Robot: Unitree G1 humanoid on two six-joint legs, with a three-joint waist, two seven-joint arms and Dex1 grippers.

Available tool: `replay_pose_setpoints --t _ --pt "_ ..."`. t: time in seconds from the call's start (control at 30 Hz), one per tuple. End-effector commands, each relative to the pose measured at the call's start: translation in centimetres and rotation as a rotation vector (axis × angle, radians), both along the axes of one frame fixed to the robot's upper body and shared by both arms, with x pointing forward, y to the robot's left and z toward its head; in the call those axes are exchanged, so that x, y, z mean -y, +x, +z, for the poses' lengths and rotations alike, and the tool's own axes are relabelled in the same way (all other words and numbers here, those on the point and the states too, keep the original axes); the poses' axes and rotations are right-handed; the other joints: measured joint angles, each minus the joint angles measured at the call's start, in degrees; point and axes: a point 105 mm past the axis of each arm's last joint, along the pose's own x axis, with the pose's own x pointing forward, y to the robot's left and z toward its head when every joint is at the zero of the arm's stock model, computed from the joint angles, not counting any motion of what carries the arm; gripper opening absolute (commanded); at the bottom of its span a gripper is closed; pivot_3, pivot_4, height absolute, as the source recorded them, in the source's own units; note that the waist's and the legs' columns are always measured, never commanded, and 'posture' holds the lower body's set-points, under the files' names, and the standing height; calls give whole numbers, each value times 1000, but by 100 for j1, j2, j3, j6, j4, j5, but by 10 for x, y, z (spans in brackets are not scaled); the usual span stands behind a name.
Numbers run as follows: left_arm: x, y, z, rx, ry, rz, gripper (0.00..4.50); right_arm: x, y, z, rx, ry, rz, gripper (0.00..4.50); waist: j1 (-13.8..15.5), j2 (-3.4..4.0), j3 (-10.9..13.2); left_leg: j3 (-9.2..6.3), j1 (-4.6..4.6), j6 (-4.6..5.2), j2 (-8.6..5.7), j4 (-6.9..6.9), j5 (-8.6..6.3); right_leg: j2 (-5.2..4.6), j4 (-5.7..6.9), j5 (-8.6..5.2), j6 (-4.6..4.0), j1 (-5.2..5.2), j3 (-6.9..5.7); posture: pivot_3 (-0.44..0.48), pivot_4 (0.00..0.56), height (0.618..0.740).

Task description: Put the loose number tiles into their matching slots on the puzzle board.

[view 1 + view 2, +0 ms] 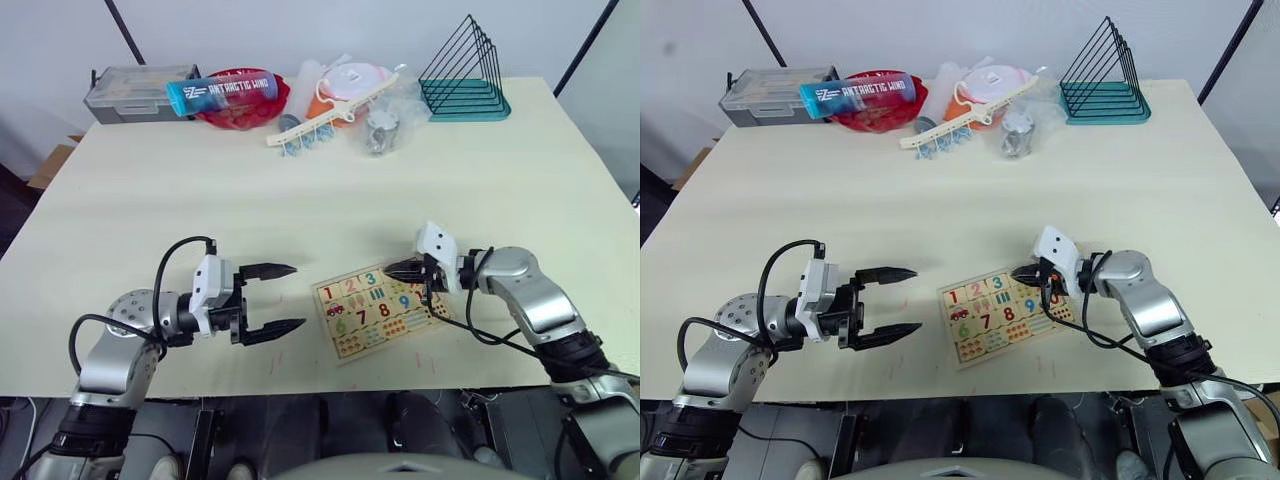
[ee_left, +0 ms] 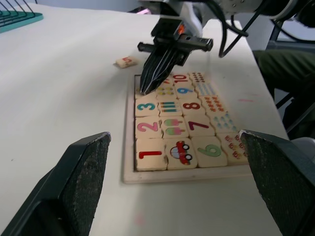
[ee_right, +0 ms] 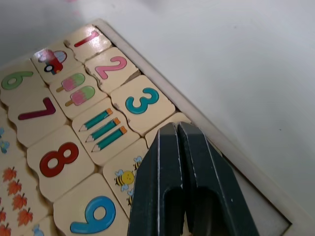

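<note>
The table (image 1: 300, 200) is wide and bare across its middle. The clutter along its far edge, a wire rack (image 1: 465, 70) among it, sits well apart from the work.

The board (image 2: 187, 173) lies flat near the table's front edge, turned a little askew, between the two arms. Tiles 1, 2 and 3 sit in their row.

The left gripper (image 1: 298, 296) hovers just left of the board with fingers spread wide and nothing in them. The right gripper (image 1: 392, 269) has its fingers clenched together around nothing, tips down on the tile next after the 3, probably pressing it home. Beside it the last slot (image 3: 256, 214) shows bare wood.

One loose tile (image 2: 126, 62), a red 5, lies flat on the table just beyond the board's far side.

It looks light, stiff and smooth, so it may skate when nudged. Pinching it across two opposite edges seems best, though it lies low against the table. There is open room around it, but the right arm works close to the board's raised rim.
</note>
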Motion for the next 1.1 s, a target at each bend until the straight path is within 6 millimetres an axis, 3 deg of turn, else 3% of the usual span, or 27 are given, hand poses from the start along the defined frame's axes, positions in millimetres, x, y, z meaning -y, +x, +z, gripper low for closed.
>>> replay_pose_setpoints --t 0.03,0.27,0.57,0.67,0.93,1.1 --pt "-1 2 5 38 5 14 4500 1 0 1 20 18 -20 52 0 -1 0 0 0 0 0 0 0 0 0 0 0 0 0 0 150 740" --pt "-13 10 2 16 2 123 4500 16 -6 17 93 78 -120 52 27 -1 0 -2 -1 0 -1 0 0 -2 -1 0 0 2 -1 0 150 740" --pt "-36 10 -6 -27 -11 260 4500 72 -39 39 207 291 -332 52 14 -1 -1 -3 2 1 1 -1 0 -1 -1 -1 0 5 0 0 150 740" --pt "-43 9 -9 -37 -18 318 4500 95 -53 41 239 339 -426 781 20 -1 -1 -2 2 1 2 -1 0 -2 0 0 1 5 1 0 150 740" --pt "-53 4 -16 -44 -33 408 4500 152 -100 26 259 338 -650 4458 31 -2 -4 0 7 1 3 -2 -1 -3 -1 -1 1 11 3 0 150 740" --pt "-59 0 -21 -56 -28 415 4500 167 -118 17 253 321 -719 4458 12 0 -5 4 20 1 10 -2 -1 0 -1 -3 -2 18 8 0 150 740"
